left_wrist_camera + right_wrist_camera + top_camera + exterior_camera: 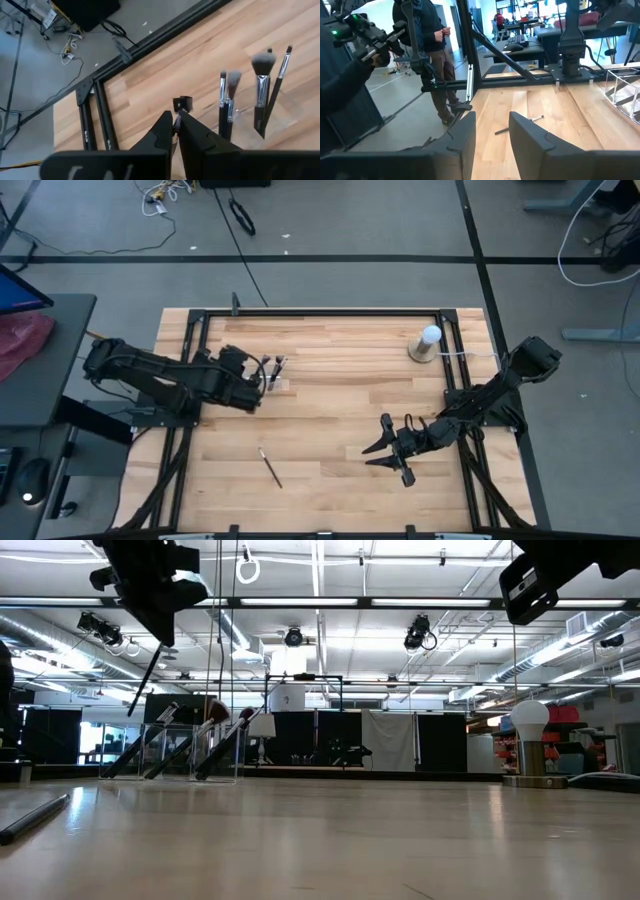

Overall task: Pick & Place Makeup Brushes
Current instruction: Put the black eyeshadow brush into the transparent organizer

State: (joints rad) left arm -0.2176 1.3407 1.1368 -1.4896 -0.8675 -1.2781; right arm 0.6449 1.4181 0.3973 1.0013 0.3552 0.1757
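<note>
Makeup brushes point(260, 85) stand tilted in a clear holder point(215, 752) on the table's point(340, 380) far left part, and one more brush point(270, 467) lies loose near the front edge. The left gripper point(176, 122), above and just beside the holder, pinches a thin brush handle point(145, 685) between nearly closed jaws. The right gripper point(392, 452) hangs half open and empty over the table's right front.

Tabletop layout
Brushes point(274, 369) stand in a holder point(277, 383) at back left; one brush point(270, 467) lies alone at front; a lamp point(427, 343) sits back right.
</note>
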